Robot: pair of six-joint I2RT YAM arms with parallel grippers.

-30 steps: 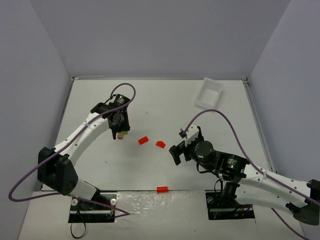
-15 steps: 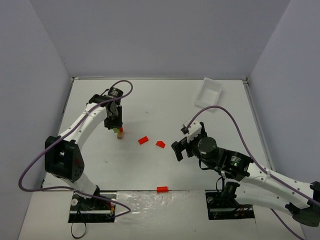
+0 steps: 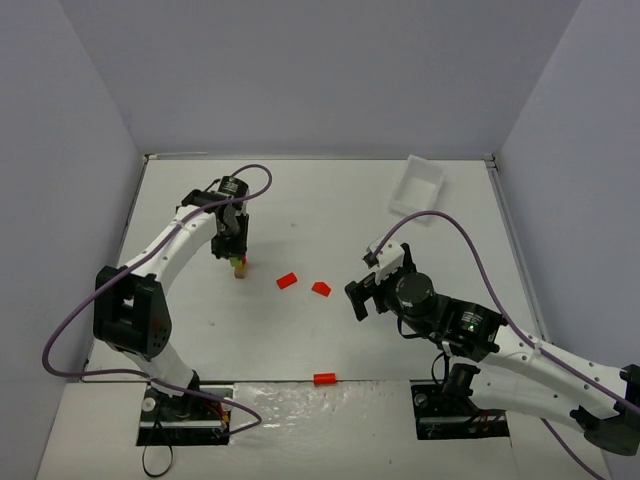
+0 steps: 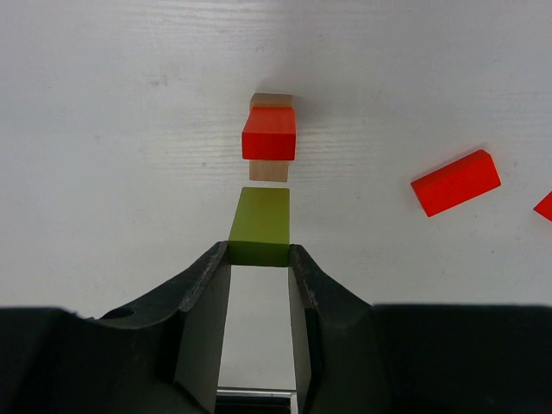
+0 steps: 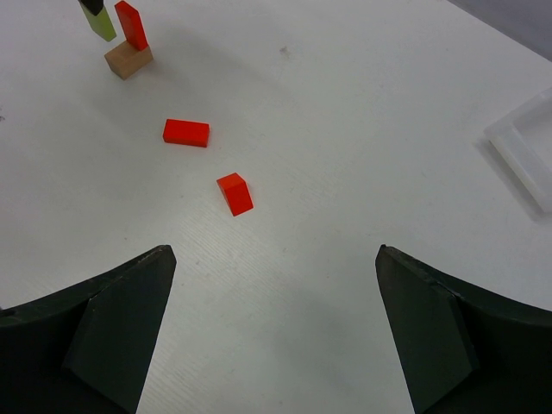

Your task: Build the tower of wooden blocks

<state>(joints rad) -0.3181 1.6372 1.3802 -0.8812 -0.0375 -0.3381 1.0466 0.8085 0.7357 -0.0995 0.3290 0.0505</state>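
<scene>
Top cam overhead; both wrist cams see tower (image 4: 268,134).

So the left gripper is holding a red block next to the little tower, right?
Not quite: the left gripper holds a lime green block, not a red one, as the left wrist view shows. It is indeed next to the little tower.

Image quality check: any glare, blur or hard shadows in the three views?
Top external: glare on the glossy strip at the near edge, otherwise even. Left wrist: green block sharp, faint soft shadow beyond the stack. Right wrist: sharp, tray cropped.
</scene>
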